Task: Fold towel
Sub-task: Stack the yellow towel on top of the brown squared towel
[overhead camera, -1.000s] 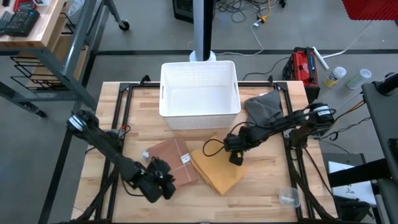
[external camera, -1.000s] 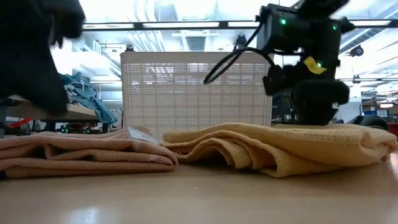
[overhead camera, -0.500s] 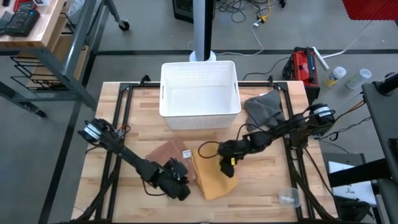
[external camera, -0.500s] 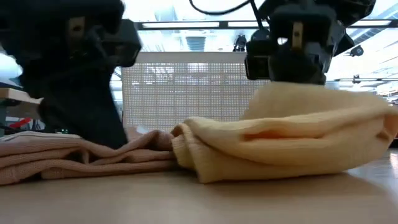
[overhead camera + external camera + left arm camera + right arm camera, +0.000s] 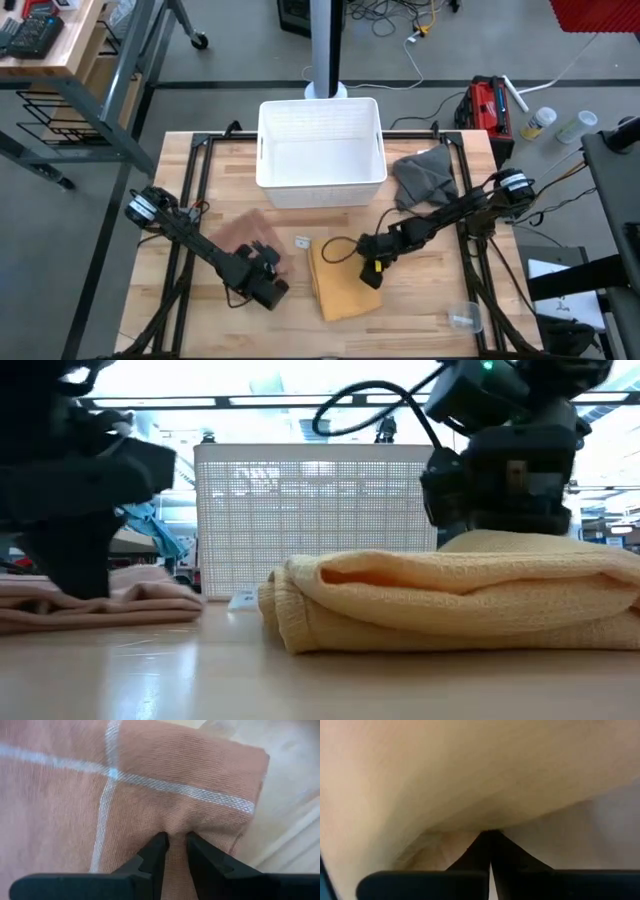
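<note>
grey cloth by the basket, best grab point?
Judging by the high view, take the grey cloth from above at its raised, bunched middle. It lies crumpled beside the white basket, so folds stand up there, while its edges lie flat on the table.

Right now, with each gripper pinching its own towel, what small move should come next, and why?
Probably the right gripper should let go and lift: its yellow towel already lies folded double on the table, edges stacked in the low view. The left gripper, shut on the pink towel, can keep hold.
</note>
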Controlling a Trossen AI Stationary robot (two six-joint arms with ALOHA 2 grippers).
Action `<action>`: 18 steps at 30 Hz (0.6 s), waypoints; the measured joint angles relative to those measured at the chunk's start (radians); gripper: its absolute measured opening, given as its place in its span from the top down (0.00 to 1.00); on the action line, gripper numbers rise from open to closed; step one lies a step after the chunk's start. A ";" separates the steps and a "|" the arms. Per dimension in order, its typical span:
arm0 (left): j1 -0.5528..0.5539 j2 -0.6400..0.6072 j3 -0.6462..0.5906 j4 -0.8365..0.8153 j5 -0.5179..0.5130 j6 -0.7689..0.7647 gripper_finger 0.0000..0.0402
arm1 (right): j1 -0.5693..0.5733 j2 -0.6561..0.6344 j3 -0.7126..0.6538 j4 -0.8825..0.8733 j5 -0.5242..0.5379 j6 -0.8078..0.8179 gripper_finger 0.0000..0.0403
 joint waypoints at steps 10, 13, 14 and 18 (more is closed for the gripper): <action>0.003 -0.113 0.036 0.052 -0.019 0.142 0.81 | 0.037 0.036 -0.006 0.270 0.042 -0.005 1.00; 0.002 -0.101 0.041 0.118 -0.019 0.234 0.81 | 0.043 0.042 -0.006 0.278 0.044 0.012 1.00; 0.002 -0.094 0.041 0.135 -0.019 0.249 0.81 | 0.047 0.044 -0.005 0.281 0.045 0.016 1.00; 0.003 -0.039 0.038 0.157 -0.017 0.282 0.81 | 0.057 0.058 -0.006 0.288 0.060 0.020 1.00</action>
